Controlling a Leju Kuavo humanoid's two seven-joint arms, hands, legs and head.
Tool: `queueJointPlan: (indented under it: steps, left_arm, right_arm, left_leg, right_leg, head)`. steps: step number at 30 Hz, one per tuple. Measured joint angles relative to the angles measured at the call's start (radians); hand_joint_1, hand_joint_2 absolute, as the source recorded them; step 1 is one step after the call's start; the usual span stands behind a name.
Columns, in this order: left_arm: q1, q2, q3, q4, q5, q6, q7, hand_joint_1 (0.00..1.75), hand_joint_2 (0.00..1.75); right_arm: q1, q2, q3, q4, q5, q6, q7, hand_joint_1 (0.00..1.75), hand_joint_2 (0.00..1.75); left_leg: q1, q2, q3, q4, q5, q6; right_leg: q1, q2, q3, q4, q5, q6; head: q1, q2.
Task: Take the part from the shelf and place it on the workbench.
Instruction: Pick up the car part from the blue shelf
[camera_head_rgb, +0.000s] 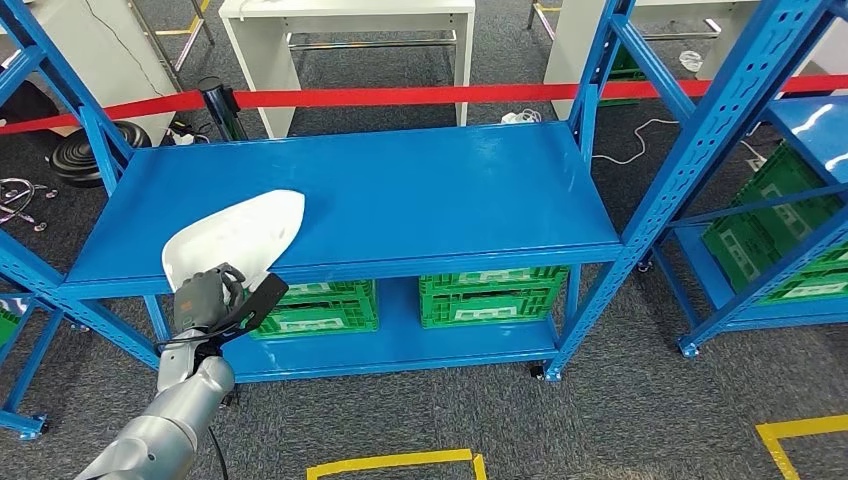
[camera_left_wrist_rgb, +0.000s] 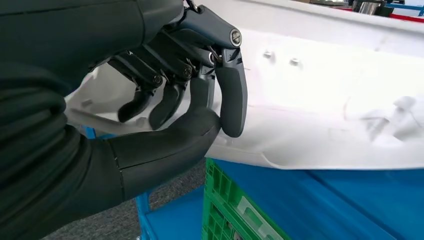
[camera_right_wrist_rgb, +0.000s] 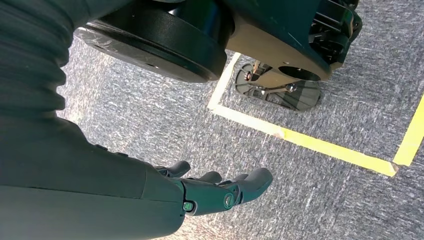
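Two hands: left hand (camera_head_rgb: 222, 297) is closed at the near edge of the white part (camera_head_rgb: 240, 238); right hand (camera_right_wrist_rgb: 220, 190) is hanging over the floor, fingers loosely apart, holding nothing.
Left hand: in the left wrist view the thumb and index fingertips are meeting in front of the part, with no rim between them.
Part: white moulded shell, pale and glossy, lying on the near left corner of the shelf top, its near end overhanging the front edge where the hand is beside it.
Floor near: grey carpet (camera_head_rgb: 420, 420) with yellow tape lines (camera_head_rgb: 395, 462); the right wrist view is showing the same carpet and tape (camera_right_wrist_rgb: 320, 146).
Shelf: blue metal rack (camera_head_rgb: 400, 200) with a broad glossy top deck; lower deck is carrying two stacks of green crates (camera_head_rgb: 490, 295) side by side.
Right side: second blue rack (camera_head_rgb: 800, 130) is standing just beside the first, with more green crates on its low deck.
Room beyond: red barrier tape (camera_head_rgb: 420, 95) is running across behind the rack; white tables (camera_head_rgb: 350, 40) are standing farther back; a white cable is trailing on the carpet.
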Motion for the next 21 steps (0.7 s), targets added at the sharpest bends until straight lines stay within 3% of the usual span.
queueJointPlan:
  steps: [2,3,4,6,8,21]
  left_arm:
    - [0.001,0.0,0.002,0.001,0.004,-0.001,-0.002,1.55,1.75]
    - [0.002,0.0,0.003,0.001,0.007,-0.001,-0.004,1.35,1.75]
    - [0.003,0.001,0.005,0.001,0.008,-0.001,-0.006,1.1,1.75]
    - [0.006,0.001,0.007,0.001,0.008,-0.001,-0.011,0.35,1.75]
    - [0.01,0.002,0.009,0.001,0.01,0.004,-0.017,0.0,1.75]
    - [0.005,-0.009,0.03,-0.012,0.039,0.087,-0.112,0.0,1.75]
  right_arm:
    - [0.0,0.0,-0.002,0.0,0.001,0.0,0.0,0.0,1.75]
    - [0.0,0.0,-0.004,0.0,0.002,0.0,0.0,0.0,1.75]
    - [0.0,0.0,-0.005,0.0,0.002,0.0,0.0,0.0,1.75]
    - [0.0,0.0,-0.008,0.0,0.003,0.0,0.0,0.0,1.75]
    - [0.0,0.0,-0.008,0.0,0.004,0.0,0.0,0.0,1.75]
    - [0.0,0.0,-0.022,0.0,0.012,0.001,0.0,0.0,1.75]
  left_leg:
    - [0.0,0.0,0.0,0.0,0.0,0.0]
    - [0.0,0.0,0.0,0.0,0.0,0.0]
    - [0.0,0.0,0.0,0.0,0.0,0.0]
    - [0.0,0.0,0.0,0.0,0.0,0.0]
    - [0.0,0.0,0.0,0.0,0.0,0.0]
    - [0.0,0.0,0.002,0.0,0.0,0.0]
  right_leg:
    - [0.0,0.0,0.0,0.0,0.0,0.0]
    - [0.0,0.0,0.0,0.0,0.0,0.0]
    - [0.0,0.0,0.0,0.0,0.0,0.0]
    - [0.0,0.0,0.0,0.0,0.0,0.0]
    - [0.0,0.0,0.0,0.0,0.0,0.0]
    - [0.0,0.0,0.0,0.0,0.0,0.0]
  head:
    - [0.0,0.0]
    - [0.0,0.0]
    - [0.0,0.0]
    - [0.0,0.0]
    - [0.0,0.0]
    - [0.0,0.0]
